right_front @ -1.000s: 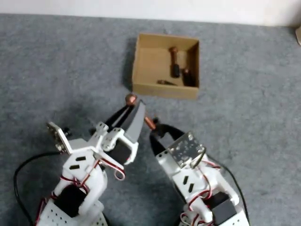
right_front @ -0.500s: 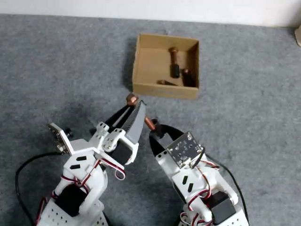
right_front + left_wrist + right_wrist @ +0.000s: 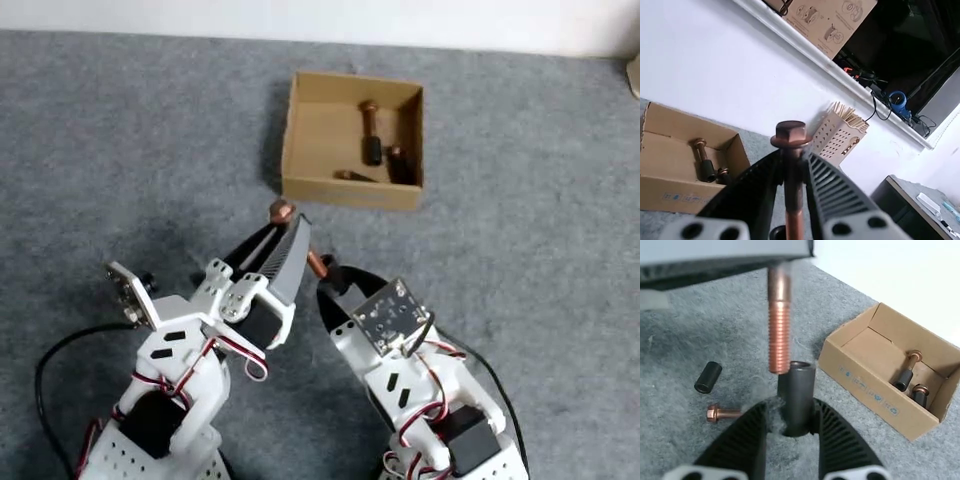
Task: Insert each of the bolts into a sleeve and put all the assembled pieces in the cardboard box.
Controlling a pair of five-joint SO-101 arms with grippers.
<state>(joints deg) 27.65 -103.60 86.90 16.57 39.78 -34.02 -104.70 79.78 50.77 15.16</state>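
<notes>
Your desk (image 3: 100, 130) is covered in grey carpet, with a white wall (image 3: 705, 65) behind. A ledge (image 3: 800, 40) atop it carries a carton (image 3: 832, 20).

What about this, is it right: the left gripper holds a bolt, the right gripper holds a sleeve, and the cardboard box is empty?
Not quite. The cardboard box is not empty: the high view shows bolts in sleeves lying inside it. The rest stands: the left gripper holds a bolt and the right gripper holds a sleeve.
</notes>
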